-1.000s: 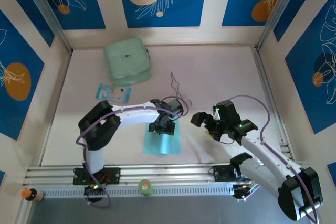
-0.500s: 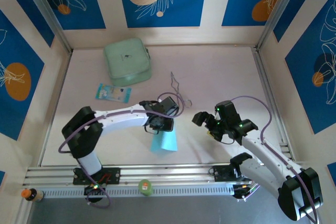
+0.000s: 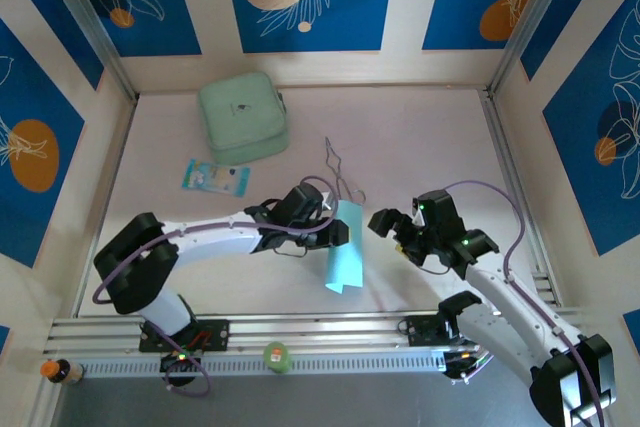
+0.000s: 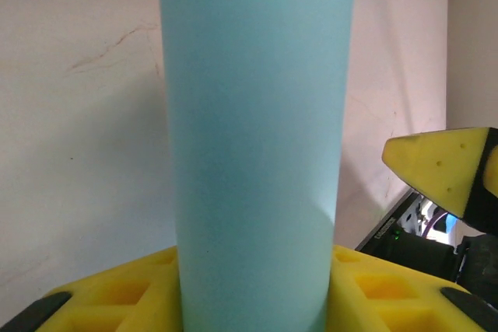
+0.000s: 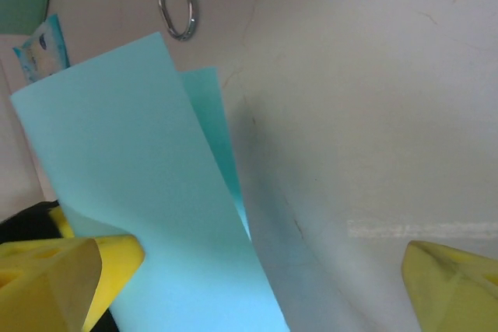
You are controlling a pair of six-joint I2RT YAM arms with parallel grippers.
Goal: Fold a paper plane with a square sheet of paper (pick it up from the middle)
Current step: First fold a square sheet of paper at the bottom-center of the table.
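Observation:
The square sheet of paper (image 3: 345,247) is cyan and hangs bent over itself, off the table, in the middle of the top view. My left gripper (image 3: 338,225) is shut on its middle. In the left wrist view the sheet (image 4: 257,138) stands as a curved column between the yellow fingers (image 4: 373,285). My right gripper (image 3: 385,224) is open just right of the sheet. In the right wrist view the paper (image 5: 148,192) is seen beyond that gripper's left finger (image 5: 54,277), while the other finger (image 5: 455,285) is far off to the right.
A mint-green case (image 3: 243,117) sits at the back left, with a small blue-and-white packet (image 3: 215,177) in front of it. Metal tongs (image 3: 338,167) lie just behind the grippers. An aluminium rail (image 3: 300,332) runs along the near edge.
The left gripper closed on the sheet, lifted it off the table and carried it right toward the right gripper. The sheet now hangs folded over. The right arm barely shifted.

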